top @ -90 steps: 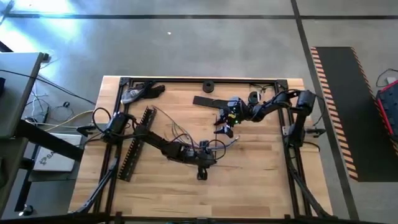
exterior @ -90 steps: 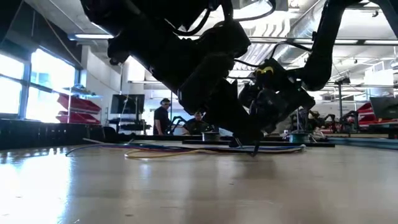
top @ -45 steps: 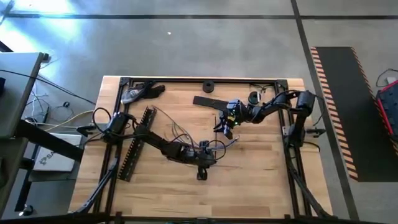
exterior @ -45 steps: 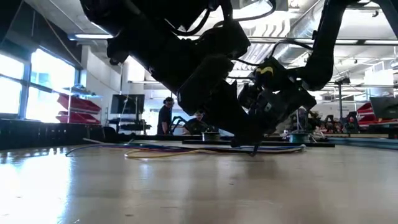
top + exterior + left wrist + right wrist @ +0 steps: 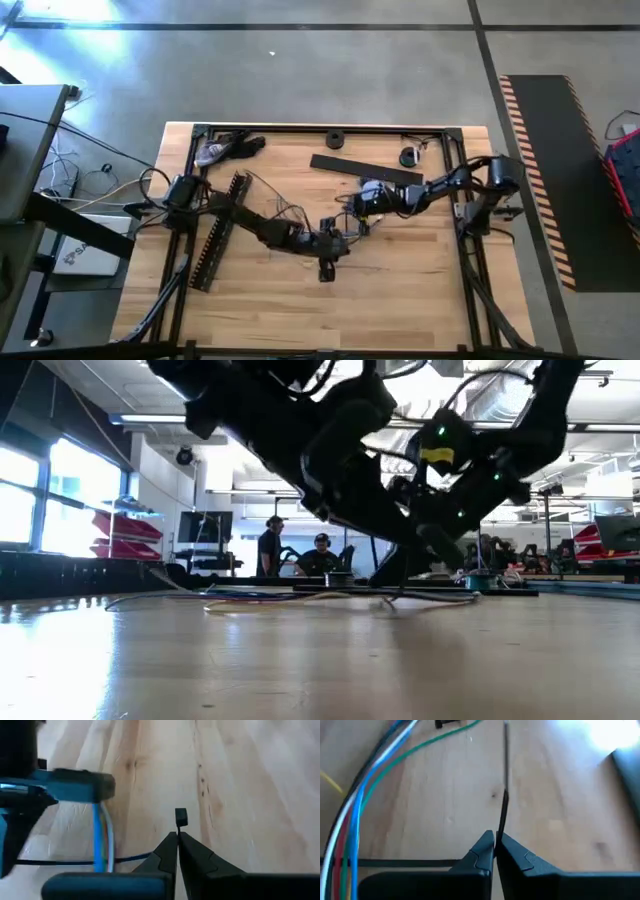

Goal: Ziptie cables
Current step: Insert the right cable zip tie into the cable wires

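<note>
The wooden counter [image 5: 420,270] carries both arms reaching toward its middle. A long slotted black strip [image 5: 217,236] lies at the left, a flat black bar [image 5: 365,168] toward the far side. The cables [image 5: 283,210] sprawl mid-counter as thin loose strands; up close they run side by side in blue, white, red, green and yellow [image 5: 357,805]. The left end effector [image 5: 177,840] is clenched on a thin black zip tie [image 5: 180,816], its head just past the fingertips. The right end effector [image 5: 494,840] is clenched on a slim black strap [image 5: 504,805], right of the left one.
</note>
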Controlling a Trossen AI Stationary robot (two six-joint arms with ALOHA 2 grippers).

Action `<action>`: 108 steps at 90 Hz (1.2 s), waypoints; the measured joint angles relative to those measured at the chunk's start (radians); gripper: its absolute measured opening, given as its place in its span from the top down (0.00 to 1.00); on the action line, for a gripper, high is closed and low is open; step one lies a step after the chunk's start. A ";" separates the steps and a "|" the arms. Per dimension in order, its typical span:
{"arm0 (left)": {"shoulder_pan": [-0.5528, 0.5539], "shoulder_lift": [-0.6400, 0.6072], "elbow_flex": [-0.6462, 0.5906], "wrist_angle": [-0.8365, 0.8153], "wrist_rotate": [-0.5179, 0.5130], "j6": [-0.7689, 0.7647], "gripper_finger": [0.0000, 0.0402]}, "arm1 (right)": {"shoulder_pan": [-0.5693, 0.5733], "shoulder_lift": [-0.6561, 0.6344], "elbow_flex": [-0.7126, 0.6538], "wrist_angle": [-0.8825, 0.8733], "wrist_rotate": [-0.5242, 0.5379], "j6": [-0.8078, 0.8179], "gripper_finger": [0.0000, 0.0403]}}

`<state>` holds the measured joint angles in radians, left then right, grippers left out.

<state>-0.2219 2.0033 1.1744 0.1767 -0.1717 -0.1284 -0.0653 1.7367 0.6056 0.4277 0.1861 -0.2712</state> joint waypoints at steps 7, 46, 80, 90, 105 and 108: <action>0.022 0.000 0.000 0.004 0.052 -0.023 1.00 | 0.048 -0.005 0.000 -0.008 0.118 -0.082 1.00; 0.057 -0.005 0.000 0.002 0.164 -0.065 1.00 | 0.222 -0.002 -0.061 0.164 0.401 -0.344 1.00; 0.088 -0.006 0.000 0.045 0.212 -0.118 1.00 | 0.324 -0.001 -0.108 0.291 0.480 -0.568 1.00; 0.101 -0.006 0.001 0.062 0.237 -0.153 1.00 | 0.340 -0.001 -0.108 0.291 0.509 -0.567 1.00; 0.115 -0.006 0.001 0.069 0.267 -0.184 1.00 | 0.360 -0.001 -0.108 0.294 0.546 -0.556 1.00; 0.117 -0.006 0.001 0.069 0.268 -0.183 1.00 | 0.363 -0.001 -0.108 0.295 0.551 -0.547 1.00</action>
<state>-0.1051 1.9968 1.1751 0.2453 0.0958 -0.3119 0.2973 1.7359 0.4973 0.7223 0.7371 -0.8180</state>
